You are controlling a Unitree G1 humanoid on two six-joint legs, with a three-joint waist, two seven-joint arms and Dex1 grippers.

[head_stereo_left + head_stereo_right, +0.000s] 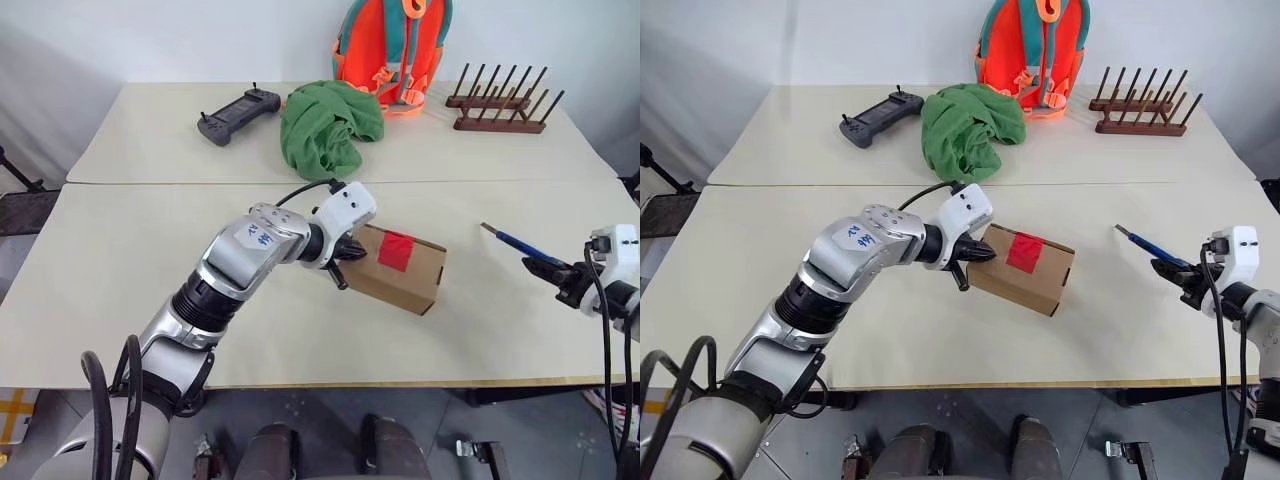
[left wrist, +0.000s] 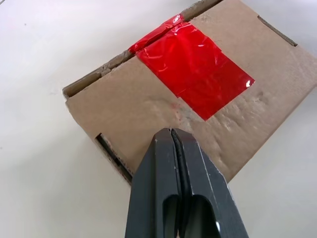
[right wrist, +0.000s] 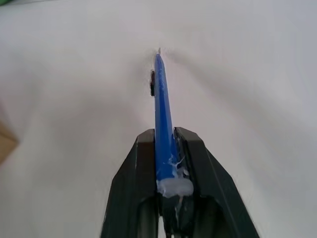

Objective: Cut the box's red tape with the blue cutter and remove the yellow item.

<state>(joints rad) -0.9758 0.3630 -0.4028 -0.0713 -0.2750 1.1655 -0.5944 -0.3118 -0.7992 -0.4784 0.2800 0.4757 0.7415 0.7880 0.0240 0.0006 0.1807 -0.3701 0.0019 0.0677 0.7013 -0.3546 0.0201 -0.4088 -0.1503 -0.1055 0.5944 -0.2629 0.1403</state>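
On the desk (image 1: 120, 300) your box (image 1: 405, 275) lies centre, steadied by the left pincer (image 2: 172, 136), pressed together against its top near the red tape (image 2: 194, 69). Your right pincer (image 3: 166, 144) pinches the blue cutter (image 3: 162, 114), just slightly apart, ready to slice.

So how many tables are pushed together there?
2. The near table holds the box. The far table, butted against its back edge, holds the green cloth, the controller and the wooden rack.
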